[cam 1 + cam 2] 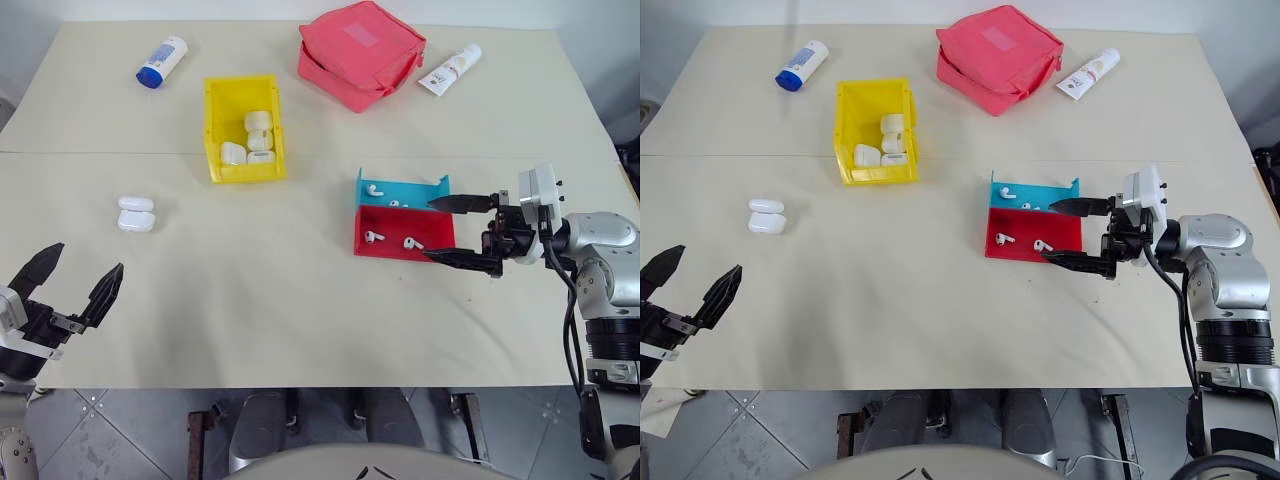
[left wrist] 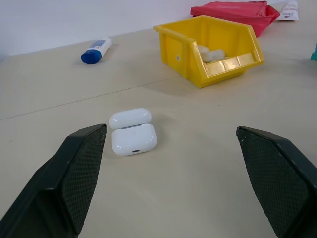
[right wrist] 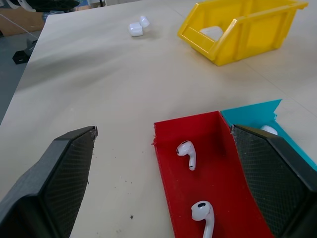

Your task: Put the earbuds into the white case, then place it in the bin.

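The right gripper (image 1: 462, 232), jaws wide and empty, hovers at the red tray (image 1: 378, 222) right of centre, where two earbuds (image 3: 188, 153) lie. Best to come down on one stem squarely. The open case (image 1: 136, 213) waits left; the left gripper (image 1: 70, 283) is spread too.

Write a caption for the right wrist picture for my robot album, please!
Open right gripper nears two tiny white earbuds in the small red tray.
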Motion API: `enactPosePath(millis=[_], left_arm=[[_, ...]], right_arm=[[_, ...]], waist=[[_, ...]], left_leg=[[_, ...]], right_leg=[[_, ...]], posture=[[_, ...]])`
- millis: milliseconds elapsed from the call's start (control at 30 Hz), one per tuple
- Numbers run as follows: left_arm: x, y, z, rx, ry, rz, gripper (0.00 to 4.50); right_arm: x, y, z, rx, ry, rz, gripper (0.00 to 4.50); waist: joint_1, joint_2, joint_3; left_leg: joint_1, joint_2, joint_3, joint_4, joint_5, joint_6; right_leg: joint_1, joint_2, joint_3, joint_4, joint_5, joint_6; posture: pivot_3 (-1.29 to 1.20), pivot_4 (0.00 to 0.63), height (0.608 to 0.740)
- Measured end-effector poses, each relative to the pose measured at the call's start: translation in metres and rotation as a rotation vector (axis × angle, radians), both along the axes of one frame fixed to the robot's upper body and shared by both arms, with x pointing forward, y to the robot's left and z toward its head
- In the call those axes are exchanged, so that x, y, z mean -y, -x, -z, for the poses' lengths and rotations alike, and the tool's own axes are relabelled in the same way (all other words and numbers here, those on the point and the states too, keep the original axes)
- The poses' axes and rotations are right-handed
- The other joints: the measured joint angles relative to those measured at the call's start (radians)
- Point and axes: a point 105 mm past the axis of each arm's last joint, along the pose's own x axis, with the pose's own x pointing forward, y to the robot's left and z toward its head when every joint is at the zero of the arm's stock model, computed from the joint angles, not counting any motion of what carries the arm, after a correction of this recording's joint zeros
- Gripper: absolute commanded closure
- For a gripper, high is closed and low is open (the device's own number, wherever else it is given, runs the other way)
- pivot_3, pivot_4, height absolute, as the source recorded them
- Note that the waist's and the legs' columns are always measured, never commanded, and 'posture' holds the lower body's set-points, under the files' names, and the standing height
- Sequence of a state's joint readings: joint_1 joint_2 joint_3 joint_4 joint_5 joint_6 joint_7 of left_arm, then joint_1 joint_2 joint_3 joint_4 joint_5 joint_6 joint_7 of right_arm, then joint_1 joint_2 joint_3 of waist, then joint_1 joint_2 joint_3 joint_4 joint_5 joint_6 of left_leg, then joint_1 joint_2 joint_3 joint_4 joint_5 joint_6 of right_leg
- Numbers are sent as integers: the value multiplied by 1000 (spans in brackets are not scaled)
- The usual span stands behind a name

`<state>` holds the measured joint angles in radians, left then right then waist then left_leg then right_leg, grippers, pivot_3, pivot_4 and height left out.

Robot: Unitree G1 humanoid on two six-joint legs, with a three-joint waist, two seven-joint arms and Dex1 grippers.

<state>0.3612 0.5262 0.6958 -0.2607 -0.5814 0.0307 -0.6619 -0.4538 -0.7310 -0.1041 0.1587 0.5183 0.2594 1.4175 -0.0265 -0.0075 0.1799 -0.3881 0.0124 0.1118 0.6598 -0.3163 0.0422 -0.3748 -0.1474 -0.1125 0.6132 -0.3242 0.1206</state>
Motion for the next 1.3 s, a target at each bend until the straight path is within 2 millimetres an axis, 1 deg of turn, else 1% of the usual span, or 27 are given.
enactPosePath(millis=[167, 300, 400, 700, 833, 967, 1067, 1100, 1167, 1300], left_arm=[[-6, -4, -5, 19, -1, -60, 50], [-7, -2, -8, 29, 17, -68, 50], [-7, 2, -13, 35, 14, -68, 50], [-7, 16, -11, -1, 40, -87, 50], [-8, 29, -5, -42, 63, -108, 50], [-13, 56, 0, -105, 80, -143, 50], [-15, 78, 5, -156, 93, -156, 50], [-17, 81, 4, -153, 90, -165, 50], [-20, 86, 1, -144, 85, -182, 50], [-22, 91, -2, -137, 87, -189, 50]], right_arm=[[-2, -1, 0, 3, -7, 3, 0], [-6, -2, -1, 5, -5, -11, 0], [-8, -4, -5, 16, -5, -16, 0], [-12, -11, -10, 36, -17, -27, 0], [-13, -11, -11, 40, -15, -39, 0], [-13, -9, -12, 32, -21, -67, 0], [-11, -8, -16, 35, -40, -96, 0], [-10, -7, -17, 35, -39, -103, 0], [-8, -6, -17, 42, -28, -114, 0], [-3, -5, -19, 47, -9, -108, 0]], waist=[[0, 0, 0], [-1, 0, 0], [-1, 0, 0], [-1, 0, 0], [-2, 0, 0], [-3, 0, 0], [-2, 0, 1], [1, 0, 1], [5, 0, 1], [2, 0, 1]], left_leg=[[0, 0, 0, 0, 0, 0], [0, 0, 0, 0, 0, 0], [0, 0, 0, 0, 0, 0], [0, 0, 0, 0, 0, 0], [0, 0, 0, 0, 0, 0], [0, 0, 0, 0, -1, 0], [0, 0, 0, 1, -1, 1], [0, 0, 0, 1, -2, 1], [0, 0, -1, 1, -5, -5], [0, 0, -1, 1, -6, -5]], right_leg=[[0, 0, 0, 1, 0, 0], [0, 0, 0, 1, 0, 0], [0, 0, 0, 0, 0, 0], [0, 0, 0, 1, 0, 0], [0, 0, 1, 0, 0, 0], [0, 0, 1, -1, 0, 0], [0, 0, 1, -2, 0, 0], [0, 0, 1, -2, 0, 0], [0, -1, 0, -2, 0, 0], [0, -1, 1, -2, 0, -1]], posture=[[0, 150, 740], [0, 150, 740], [0, 150, 740], [0, 150, 740], [0, 150, 740], [0, 150, 740], [0, 150, 740], [0, 150, 740], [0, 150, 740], [0, 150, 740]])
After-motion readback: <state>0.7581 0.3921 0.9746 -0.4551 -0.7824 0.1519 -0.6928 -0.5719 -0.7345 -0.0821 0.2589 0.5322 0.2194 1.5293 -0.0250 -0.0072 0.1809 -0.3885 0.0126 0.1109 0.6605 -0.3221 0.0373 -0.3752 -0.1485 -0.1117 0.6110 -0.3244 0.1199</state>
